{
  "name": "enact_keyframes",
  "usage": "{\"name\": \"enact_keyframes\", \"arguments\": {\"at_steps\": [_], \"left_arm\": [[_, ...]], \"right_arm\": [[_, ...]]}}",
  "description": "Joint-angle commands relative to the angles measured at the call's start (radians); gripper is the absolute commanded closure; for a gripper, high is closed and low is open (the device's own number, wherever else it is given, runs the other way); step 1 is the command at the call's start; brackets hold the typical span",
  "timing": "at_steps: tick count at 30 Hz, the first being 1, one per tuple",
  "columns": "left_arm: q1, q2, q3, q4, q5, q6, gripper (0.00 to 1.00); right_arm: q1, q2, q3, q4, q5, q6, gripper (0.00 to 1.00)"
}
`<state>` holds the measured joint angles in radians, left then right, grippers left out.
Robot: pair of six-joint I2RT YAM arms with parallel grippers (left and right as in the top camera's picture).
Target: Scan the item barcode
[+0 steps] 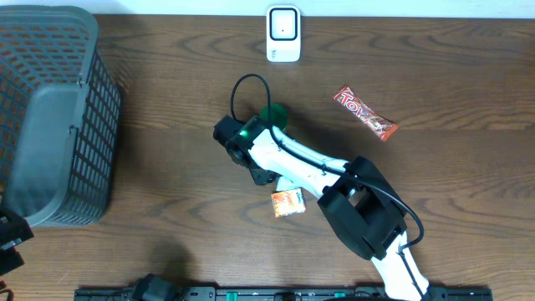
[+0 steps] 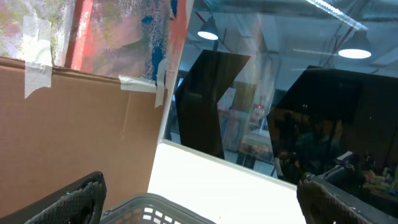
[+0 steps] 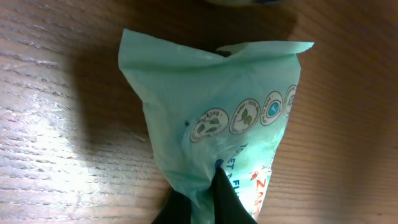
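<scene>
The right gripper (image 3: 200, 203) is pinching the near edge of the green packet (image 3: 214, 106), with its two black fingertips pressed together on a fold of the film. The packet is lying on the table (image 1: 167, 217) well away from the scanner (image 1: 283, 34), on the side facing the robot.

Handling, as judged: the packet is looking light, soft and crinkly. It is likely to sag and fold when raised, and the thin film may slip. The sealed edge is offering the firmest hold, and gripping there is leaving the printed face uncovered. No barcode is showing in any view.

The left gripper (image 2: 208, 200) is standing spread wide and holding nothing, well apart from the scanner and over the rim of the basket (image 1: 50, 125).
</scene>
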<state>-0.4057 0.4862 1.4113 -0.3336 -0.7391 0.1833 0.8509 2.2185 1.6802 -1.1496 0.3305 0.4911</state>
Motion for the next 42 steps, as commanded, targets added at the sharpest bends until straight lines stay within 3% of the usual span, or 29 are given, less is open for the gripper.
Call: {"name": "enact_keyframes", "arguments": {"at_steps": [1,11,19,23,24,26,27,28,29,33,37,42], "left_arm": [[0.006,-0.005,-0.009,0.002,-0.002,-0.005,0.02],[0.006,-0.005,-0.009,0.002,-0.003,-0.005,0.02],[0.006,-0.005,-0.009,0.002,-0.003,-0.005,0.02],[0.006,-0.005,-0.009,0.002,-0.003,-0.005,0.02],[0.006,-0.005,-0.009,0.002,-0.003,-0.005,0.02],[0.006,-0.005,-0.009,0.001,-0.003,-0.005,0.02],[0.006,-0.005,-0.009,-0.001,-0.003,-0.005,0.02],[0.006,-0.005,-0.009,-0.001,-0.003,-0.005,0.02],[0.006,-0.005,-0.01,-0.001,-0.003,-0.005,0.02],[0.006,-0.005,-0.013,0.0,-0.003,-0.005,0.02],[0.006,-0.005,-0.013,0.001,-0.002,-0.005,0.02],[0.006,-0.005,-0.013,0.003,-0.002,-0.005,0.02]], "right_arm": [[-0.001,0.043,-0.006,-0.025,-0.204,-0.072,0.99],[-0.13,-0.155,0.01,-0.029,-0.913,-0.403,0.99],[-0.299,-0.166,0.0,-0.04,-1.355,-0.638,0.99],[-0.334,-0.165,-0.002,-0.058,-1.197,-0.528,0.96],[-0.323,-0.165,-0.002,-0.072,-1.149,-0.502,0.79],[-0.287,-0.166,0.0,-0.085,-1.14,-0.499,0.6],[-0.264,-0.166,0.0,-0.083,-1.135,-0.498,0.41],[-0.24,-0.166,0.0,-0.077,-1.109,-0.478,0.06],[-0.212,-0.166,0.0,-0.07,-1.048,-0.43,0.01],[-0.089,-0.166,0.0,-0.063,-0.69,-0.215,0.01],[0.041,-0.165,0.0,0.008,-0.592,-0.154,0.01],[0.131,-0.156,0.0,0.041,-0.342,0.056,0.04]]}}
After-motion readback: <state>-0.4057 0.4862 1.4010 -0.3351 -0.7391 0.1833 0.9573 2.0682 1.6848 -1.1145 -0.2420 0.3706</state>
